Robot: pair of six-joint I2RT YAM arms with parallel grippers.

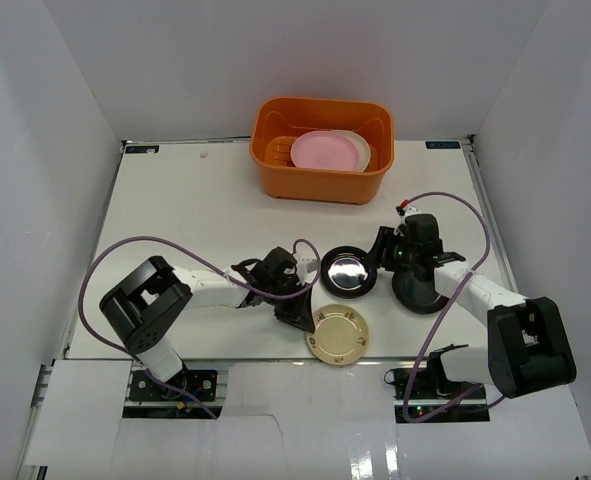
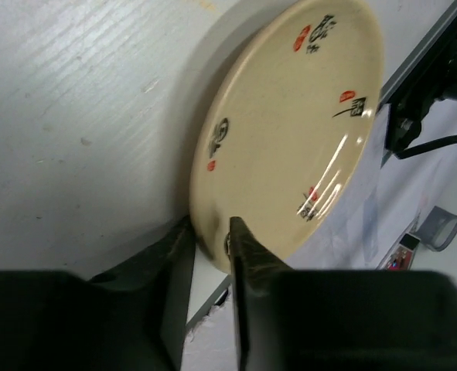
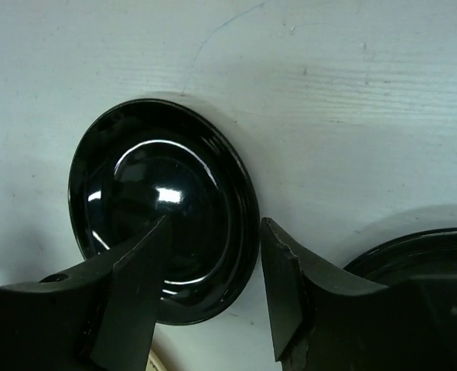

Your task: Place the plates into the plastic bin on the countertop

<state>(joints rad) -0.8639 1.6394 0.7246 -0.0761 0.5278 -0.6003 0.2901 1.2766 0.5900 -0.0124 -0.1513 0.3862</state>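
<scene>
On the white countertop [image 1: 195, 210], the task is judged partly done. At its far edge stands the orange bin [image 1: 320, 185], in which a pink plate [image 1: 325, 150] is seen lying over a paler one [image 1: 363, 148]; whether more are hidden beneath cannot be told. Three plates are left out near the arms: a cream plate [image 1: 337, 335] with small red and black marks, a plain black plate [image 1: 348, 272] and another plain black plate [image 1: 420, 295], the last partly covered by the right arm. All three are glossy, shallow and lying flat. The cream plate's near rim is straddled by the left claw [image 2: 210, 228], its fingers drawn close on either side; whether the rim is actually pinched cannot be told. The right claw [image 3: 214, 224] is spread across the rim of the black plate nearer the cream one, nothing being held.
</scene>
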